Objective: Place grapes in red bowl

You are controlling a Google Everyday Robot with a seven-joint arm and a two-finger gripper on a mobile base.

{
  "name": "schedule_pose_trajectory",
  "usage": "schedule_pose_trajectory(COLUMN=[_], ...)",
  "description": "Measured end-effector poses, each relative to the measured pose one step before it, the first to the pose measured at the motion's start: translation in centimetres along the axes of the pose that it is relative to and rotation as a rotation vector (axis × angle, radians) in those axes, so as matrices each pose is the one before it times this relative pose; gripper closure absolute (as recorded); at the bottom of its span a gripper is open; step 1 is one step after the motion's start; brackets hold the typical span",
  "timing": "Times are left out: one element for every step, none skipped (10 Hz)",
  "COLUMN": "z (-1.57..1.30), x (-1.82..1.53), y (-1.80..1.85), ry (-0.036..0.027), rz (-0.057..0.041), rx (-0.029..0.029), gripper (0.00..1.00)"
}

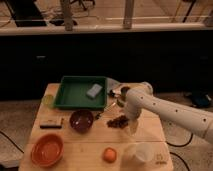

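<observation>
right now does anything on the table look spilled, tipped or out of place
Nothing stands out. The grapes lie in a loose bunch on the table, outside the red bowl, with the gripper just to their right. The sponge sits in the green tray, and nothing looks spilled.
</observation>
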Motion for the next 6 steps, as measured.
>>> schedule_pose_trajectory(z=[0.166, 0.153, 0.160, 0.121, 0.221, 0.149], x=[0.118, 0.164, 0.121, 0.077, 0.183, 0.102], y=[-0.096, -0.015, -0.012, -0.021, 0.062, -0.048], ry=[0.00068, 0.00023, -0.00011, -0.00174, -0.00190, -0.00238], rz=[-0.00622, -0.00747, -0.00856, -0.00657, -0.00471, -0.00516], rx=[-0.00109, -0.00275, -0.00197, -0.00089, -0.00291, -0.00044], gripper=[0.20, 0.20, 0.20, 0.20, 0.20, 0.20])
